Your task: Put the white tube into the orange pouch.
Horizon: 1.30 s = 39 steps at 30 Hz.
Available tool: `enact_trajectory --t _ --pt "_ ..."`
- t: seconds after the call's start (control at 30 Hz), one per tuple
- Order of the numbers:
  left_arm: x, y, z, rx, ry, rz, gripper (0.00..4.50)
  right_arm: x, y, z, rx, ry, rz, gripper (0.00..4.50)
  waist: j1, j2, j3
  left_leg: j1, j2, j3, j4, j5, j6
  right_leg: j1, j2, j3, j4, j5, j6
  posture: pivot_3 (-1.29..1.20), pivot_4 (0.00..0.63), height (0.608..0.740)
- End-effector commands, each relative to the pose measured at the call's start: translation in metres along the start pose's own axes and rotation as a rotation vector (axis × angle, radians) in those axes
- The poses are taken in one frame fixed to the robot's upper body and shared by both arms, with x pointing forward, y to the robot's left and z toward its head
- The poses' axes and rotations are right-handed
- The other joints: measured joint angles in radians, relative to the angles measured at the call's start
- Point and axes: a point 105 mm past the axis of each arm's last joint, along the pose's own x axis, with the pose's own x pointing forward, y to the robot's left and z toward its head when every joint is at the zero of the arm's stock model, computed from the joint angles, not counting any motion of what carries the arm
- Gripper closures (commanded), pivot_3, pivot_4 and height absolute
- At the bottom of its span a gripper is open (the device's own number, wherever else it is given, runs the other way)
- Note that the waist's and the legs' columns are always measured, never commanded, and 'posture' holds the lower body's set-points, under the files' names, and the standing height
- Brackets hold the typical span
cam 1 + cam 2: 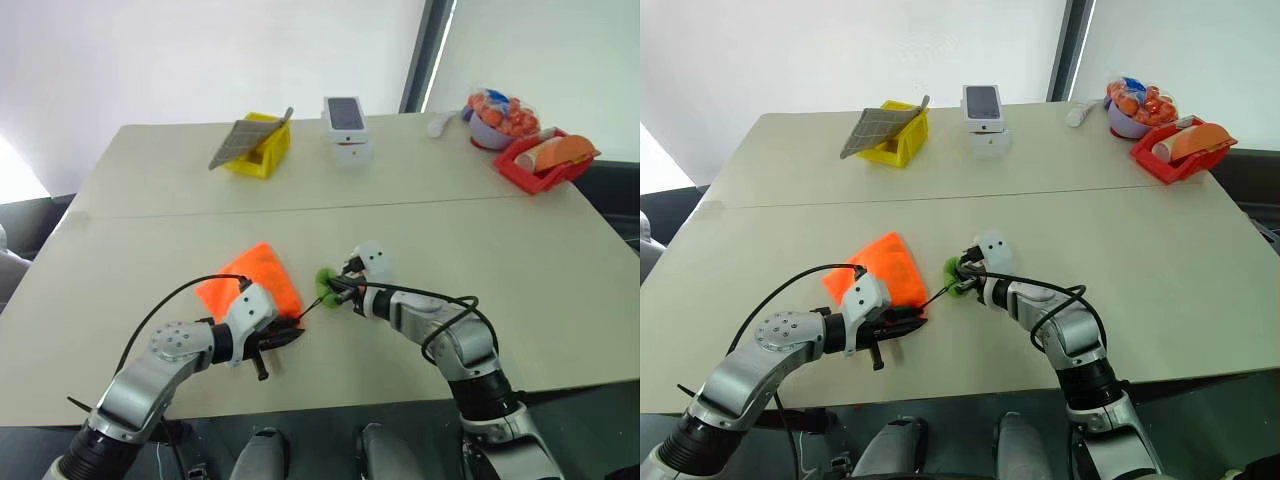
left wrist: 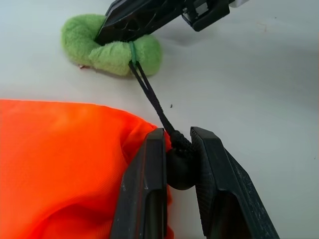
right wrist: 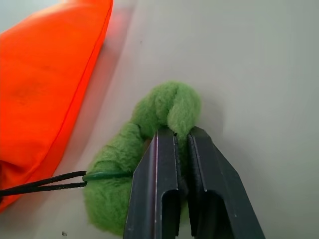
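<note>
While my left claw pinches the orange pouch's (image 1: 258, 278) cord and my right the green ring, the beige table (image 1: 500, 260) meets white walls

I see the orange pouch (image 1: 258, 279) lying flat on the counter (image 1: 520, 260), soft bright fabric bunched at its mouth, its black cord (image 2: 152, 97) stretched taut to a fuzzy green ring (image 3: 149, 144) just beside it.

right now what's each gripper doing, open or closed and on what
left gripper: closed on the black cord stopper at the mouth of the orange pouch.
right gripper: closed on the green ring at the cord's end.
</note>
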Motion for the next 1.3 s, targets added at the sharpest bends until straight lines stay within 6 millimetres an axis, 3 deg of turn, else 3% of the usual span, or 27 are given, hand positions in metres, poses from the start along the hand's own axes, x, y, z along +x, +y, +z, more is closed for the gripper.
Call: enact_trajectory --t 0.03,0.2,0.33,0.53,0.8,1.03,1.17,1.23,1.27,1.3 --pt "-0.004 0.002 0.010 0.041 -0.033 0.003 4.26 -0.022 -0.015 0.041 0.053 -0.216 -0.027 4.44 0.000 0.000 0.000 0.000 0.000 0.000 0.000 0.000 0.000 0.000 0.000 0.000 0.000 0.000 0.000 0.00 0.150 0.740" --pt "-0.004 0.003 0.010 0.046 -0.032 0.007 4.26 -0.041 -0.037 0.062 0.142 -0.352 -0.079 4.44 -0.003 0.000 0.000 0.000 0.000 0.000 0.000 0.000 0.000 0.000 0.000 0.000 0.000 0.000 0.000 0.00 0.150 0.740" --pt "-0.004 0.005 0.009 0.047 -0.030 0.009 4.26 -0.064 -0.059 0.094 0.230 -0.530 -0.123 4.44 -0.002 0.001 0.000 0.000 0.000 0.000 0.000 0.000 0.000 0.000 0.000 0.000 0.000 0.000 0.000 0.00 0.150 0.740" --pt "-0.005 0.007 0.007 0.048 -0.026 0.017 4.26 -0.083 -0.076 0.120 0.346 -0.689 -0.149 4.44 -0.003 0.001 0.000 0.000 0.000 0.000 0.000 0.000 0.000 0.000 0.000 0.000 0.001 0.000 0.000 0.00 0.150 0.740" --pt "-0.010 0.008 0.000 0.043 -0.003 0.029 4.26 -0.085 -0.084 0.119 0.377 -0.694 -0.186 4.44 -0.003 0.001 0.001 0.000 0.000 0.000 0.000 0.000 0.000 0.000 0.000 0.000 0.001 0.002 -0.003 0.00 0.150 0.740" --pt "-0.015 0.007 -0.009 0.056 0.042 0.013 4.26 -0.080 -0.080 0.113 0.368 -0.664 -0.176 4.44 -0.004 0.002 0.001 0.000 0.000 0.000 0.000 0.000 0.000 0.000 0.000 0.000 0.001 0.001 -0.001 0.00 0.150 0.740" --pt "-0.016 0.007 -0.001 0.035 -0.004 0.014 4.26 -0.070 -0.068 0.105 0.301 -0.593 -0.142 4.44 -0.004 0.002 0.001 0.000 0.000 0.000 0.000 0.000 0.000 0.000 0.000 0.000 0.000 0.001 -0.001 0.00 0.150 0.740" --pt "-0.017 0.007 0.009 -0.002 -0.059 0.003 3.23 -0.067 -0.064 0.101 0.255 -0.556 -0.140 4.50 -0.004 0.002 0.001 0.000 0.000 0.000 0.000 0.000 0.000 0.000 0.000 0.000 0.000 0.001 -0.001 0.00 0.150 0.740" --pt "-0.018 0.005 0.014 -0.016 -0.084 -0.010 2.82 -0.064 -0.063 0.094 0.200 -0.505 -0.151 3.77 -0.003 0.002 0.001 0.000 0.000 0.000 0.000 0.000 0.000 0.000 0.000 0.000 0.000 0.001 -0.001 0.00 0.150 0.740" --pt "-0.019 0.003 0.018 -0.026 -0.105 -0.019 2.36 -0.062 -0.061 0.088 0.157 -0.469 -0.153 3.45 0.001 0.002 0.001 0.000 0.000 0.000 0.000 0.000 0.000 0.000 0.000 0.000 0.000 0.001 -0.001 0.00 0.150 0.740"
